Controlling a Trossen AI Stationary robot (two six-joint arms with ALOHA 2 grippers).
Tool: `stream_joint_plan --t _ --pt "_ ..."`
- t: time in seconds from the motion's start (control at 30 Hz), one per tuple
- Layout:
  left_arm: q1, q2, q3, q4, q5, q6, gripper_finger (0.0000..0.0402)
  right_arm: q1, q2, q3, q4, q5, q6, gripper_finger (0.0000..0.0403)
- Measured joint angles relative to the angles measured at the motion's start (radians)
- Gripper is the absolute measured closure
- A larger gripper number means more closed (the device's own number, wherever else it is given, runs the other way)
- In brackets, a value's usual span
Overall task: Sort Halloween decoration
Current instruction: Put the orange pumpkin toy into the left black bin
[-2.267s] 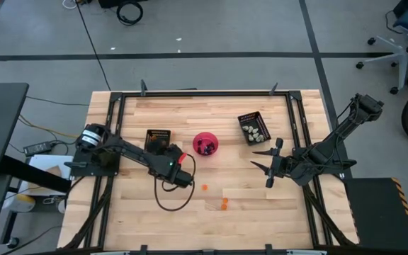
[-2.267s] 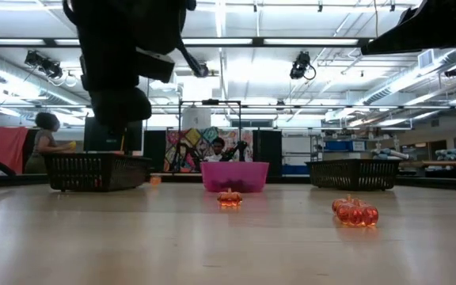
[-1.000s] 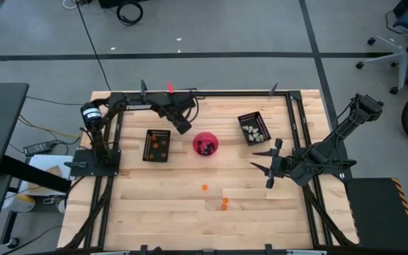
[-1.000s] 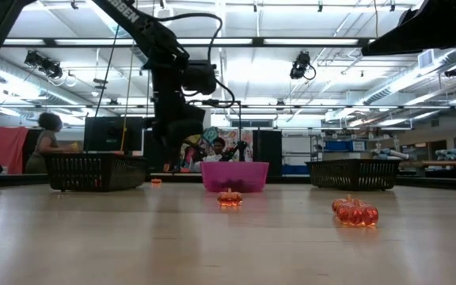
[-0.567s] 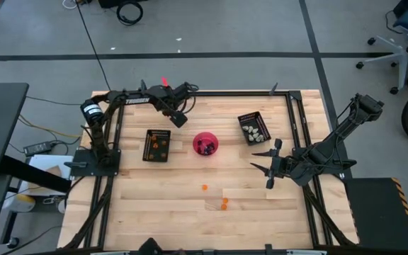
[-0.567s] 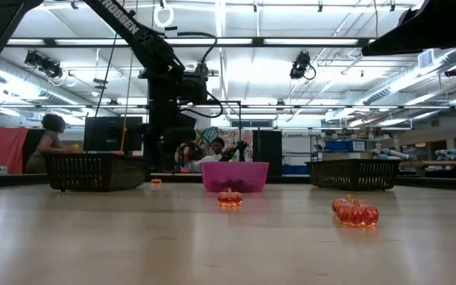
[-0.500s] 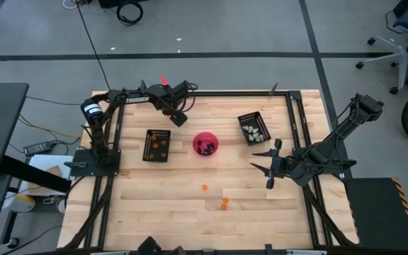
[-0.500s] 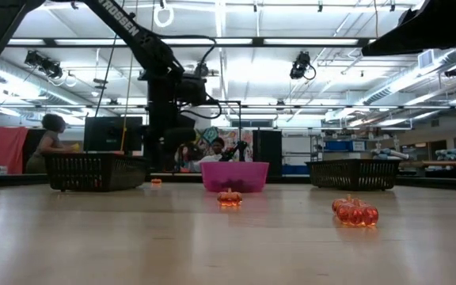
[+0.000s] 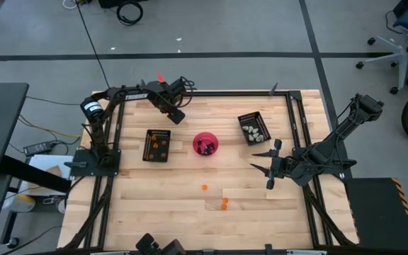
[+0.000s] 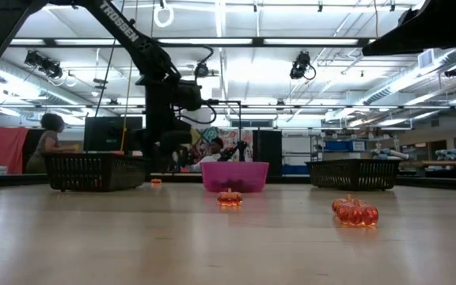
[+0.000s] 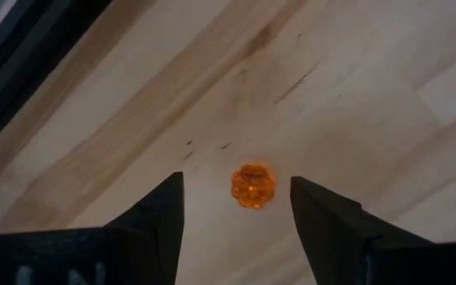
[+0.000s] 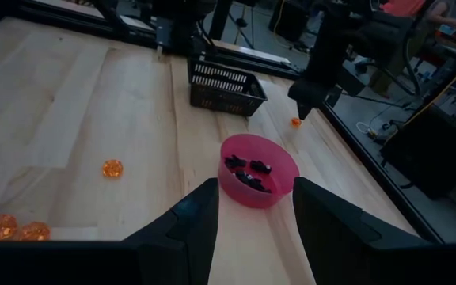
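Observation:
My left gripper [image 11: 236,180] hangs open over the table's far left part, pointing down. A tiny orange trinket [image 11: 252,186] lies on the wood between its fingertips, untouched; the right wrist view shows that trinket [image 12: 296,121] below the gripper [image 12: 302,112]. More orange trinkets lie near the table's front [image 9: 205,188] [image 9: 223,205]. The pink bowl [image 9: 205,144] holds black trinkets. My right gripper [image 9: 264,166] waits open at the right.
A black tray [image 9: 157,144] with orange trinkets stands left of the bowl. Another black tray [image 9: 253,127] with whitish trinkets stands right of it. A dark frame rail [image 9: 211,93] runs along the far edge. People show in the room behind the table.
My left gripper has moved from just left of the pink bowl toward the table's far left corner and sunk a little, turning slightly. It now stands over the lone orange trinket there. The trinkets have stayed put.

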State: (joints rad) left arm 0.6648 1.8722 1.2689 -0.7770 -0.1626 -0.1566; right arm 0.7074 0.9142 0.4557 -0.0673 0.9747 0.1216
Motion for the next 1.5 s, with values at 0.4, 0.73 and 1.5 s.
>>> stream_joint_plan --t 0.4,0.73,1.5 --pt "-0.002 0.075 0.000 -0.001 0.008 0.001 0.0205 0.000 0.000 0.000 0.002 -0.001 0.001 0.0236" --pt "-0.011 0.077 0.001 -0.002 0.033 0.038 0.0270 0.000 0.000 0.000 0.001 0.000 -0.001 0.0236" --pt "-0.012 0.077 0.011 -0.036 0.057 0.111 0.0364 0.000 0.000 0.000 0.000 0.004 -0.001 0.0236"
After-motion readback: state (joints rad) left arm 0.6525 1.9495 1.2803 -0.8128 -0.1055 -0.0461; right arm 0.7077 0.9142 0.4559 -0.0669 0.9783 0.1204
